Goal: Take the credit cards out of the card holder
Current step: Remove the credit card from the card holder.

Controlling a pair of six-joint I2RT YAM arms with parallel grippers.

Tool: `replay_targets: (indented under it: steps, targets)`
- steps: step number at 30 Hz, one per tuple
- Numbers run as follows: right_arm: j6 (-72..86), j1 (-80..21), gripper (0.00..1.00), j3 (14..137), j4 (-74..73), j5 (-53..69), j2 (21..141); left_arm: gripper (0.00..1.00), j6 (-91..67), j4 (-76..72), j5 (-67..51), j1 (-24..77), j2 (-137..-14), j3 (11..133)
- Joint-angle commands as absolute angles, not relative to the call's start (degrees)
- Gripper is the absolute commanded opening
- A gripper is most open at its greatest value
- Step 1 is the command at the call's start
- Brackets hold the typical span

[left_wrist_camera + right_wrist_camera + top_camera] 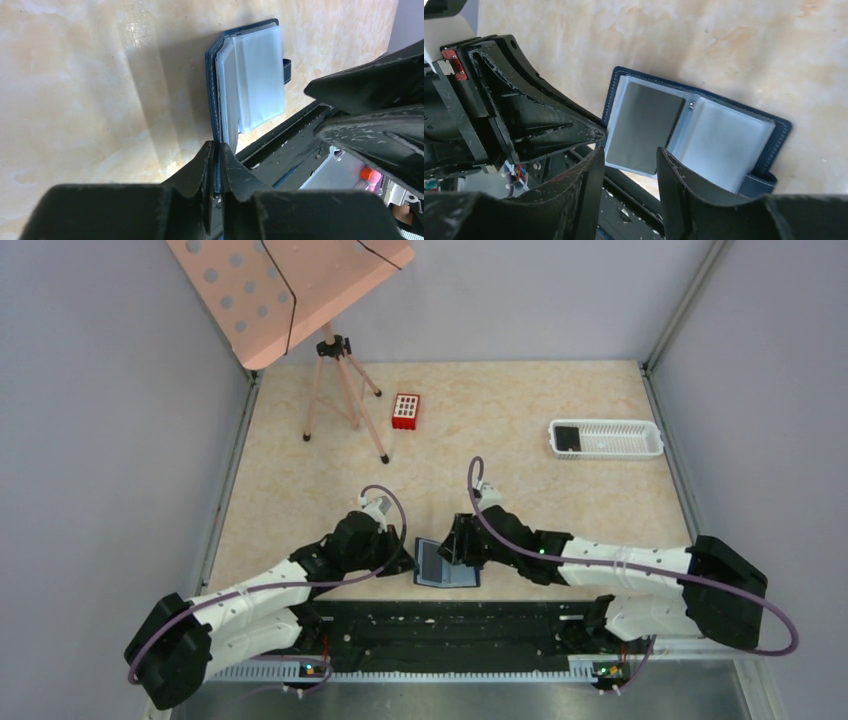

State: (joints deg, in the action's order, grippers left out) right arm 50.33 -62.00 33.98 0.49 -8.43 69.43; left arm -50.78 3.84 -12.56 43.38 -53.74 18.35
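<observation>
The blue card holder (446,563) lies open near the table's front edge, its greyish pockets facing up. My left gripper (216,148) is shut on the card holder's (250,75) blue left edge. A dark grey credit card (645,126) sits in the left pocket of the card holder (782,134). My right gripper (629,152) is open, its tips just short of that card's near edge, with nothing between the fingers. In the top view the left gripper (404,558) and the right gripper (460,546) flank the holder.
A white slotted tray (620,439) at the back right holds a dark card (567,437). A small red box (405,410) and a tripod (340,390) carrying a pink perforated board stand at the back left. The black base rail (450,625) runs just in front of the holder.
</observation>
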Motion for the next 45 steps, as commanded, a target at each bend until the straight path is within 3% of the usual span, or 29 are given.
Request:
replay_targets:
  steps: [1, 7, 21, 23, 27, 31, 45]
  targets:
    - [49.0, -62.0, 0.41, 33.3, 10.6, -2.5, 73.1, 0.16, -51.6, 0.6, -12.8, 43.3, -53.6, 17.5]
    - [49.8, -60.0, 0.32, 31.4, 14.0, -0.3, 77.3, 0.27, -51.9, -0.8, -13.4, 43.3, -54.2, 17.4]
    - [51.6, -56.6, 0.33, 25.2, 23.1, 5.2, 79.1, 0.35, -52.3, -7.9, -16.6, 43.3, -58.9, 16.7]
    - [51.6, -56.4, 0.33, 24.5, 24.4, 5.9, 79.1, 0.32, -52.3, -8.6, -17.1, 43.3, -59.4, 16.6]
    - [52.2, -54.9, 0.34, 21.8, 29.3, 9.0, 79.1, 0.11, -52.5, -9.6, -17.9, 43.3, -60.0, 16.4]
    - [51.4, -53.3, 0.36, 18.1, 37.3, 12.8, 78.5, 0.00, -52.8, -11.0, -18.9, 43.3, -59.3, 15.8]
    - [51.3, -46.2, 0.37, 9.0, 52.9, 21.4, 72.3, 0.00, -55.6, -22.0, -20.1, 43.3, -51.5, 10.5]
